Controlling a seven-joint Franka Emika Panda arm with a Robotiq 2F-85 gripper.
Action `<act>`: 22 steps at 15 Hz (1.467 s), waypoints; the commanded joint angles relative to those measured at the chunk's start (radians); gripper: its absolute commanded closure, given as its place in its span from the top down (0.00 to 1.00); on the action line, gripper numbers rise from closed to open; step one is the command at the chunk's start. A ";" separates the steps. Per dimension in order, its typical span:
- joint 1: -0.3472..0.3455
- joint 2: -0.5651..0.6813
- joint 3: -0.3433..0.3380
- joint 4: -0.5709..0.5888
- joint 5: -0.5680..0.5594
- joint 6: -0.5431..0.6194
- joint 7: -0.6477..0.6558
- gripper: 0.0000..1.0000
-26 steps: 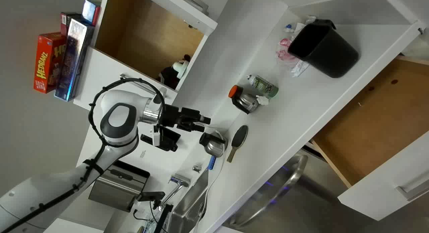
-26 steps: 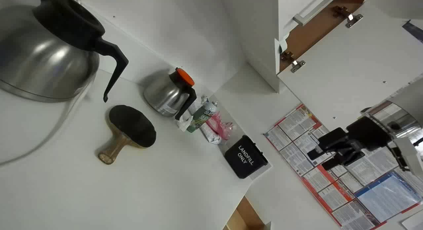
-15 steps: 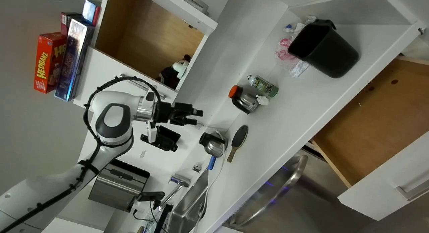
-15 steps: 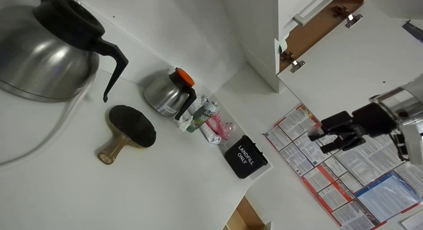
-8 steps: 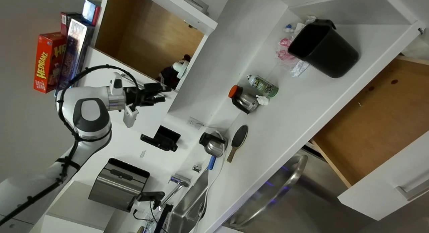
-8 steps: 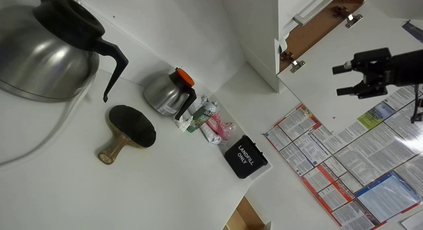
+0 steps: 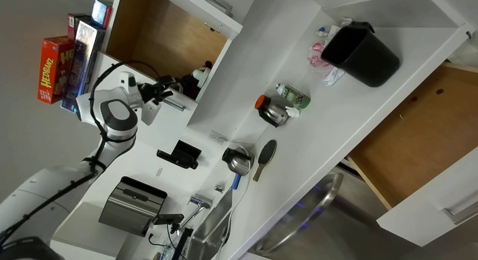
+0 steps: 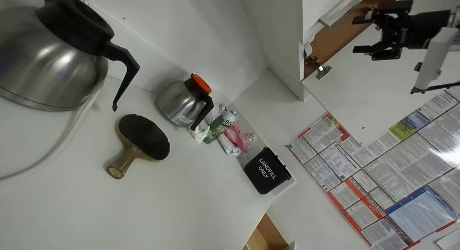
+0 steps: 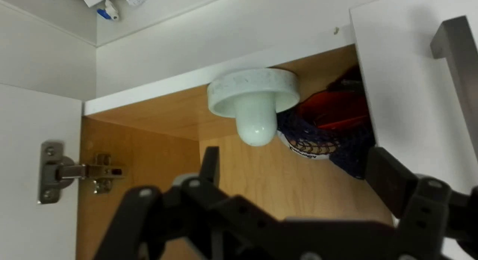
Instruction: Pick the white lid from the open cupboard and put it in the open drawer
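While white lid [image 9: 255,103] rests inside cupboard [image 9: 160,110], jaws spread wide, gripping nothing

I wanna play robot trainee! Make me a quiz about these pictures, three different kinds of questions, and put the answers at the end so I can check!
1. True or false: the white lid is inside the open cupboard.
2. Pick one. The robot's tool is: A) shut tight, B) open with nothing in it, C) squeezing the lid.
3. Fill in the blank: the black bin says "____ ONLY".

Key: 1. True. 2. B. 3. LANDFILL.
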 commanded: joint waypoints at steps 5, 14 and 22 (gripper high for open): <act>0.001 0.081 0.004 0.074 0.000 0.026 -0.001 1.00; 0.003 0.173 -0.001 0.134 0.027 0.068 -0.052 1.00; -0.010 0.247 -0.015 0.205 0.042 0.119 -0.106 1.00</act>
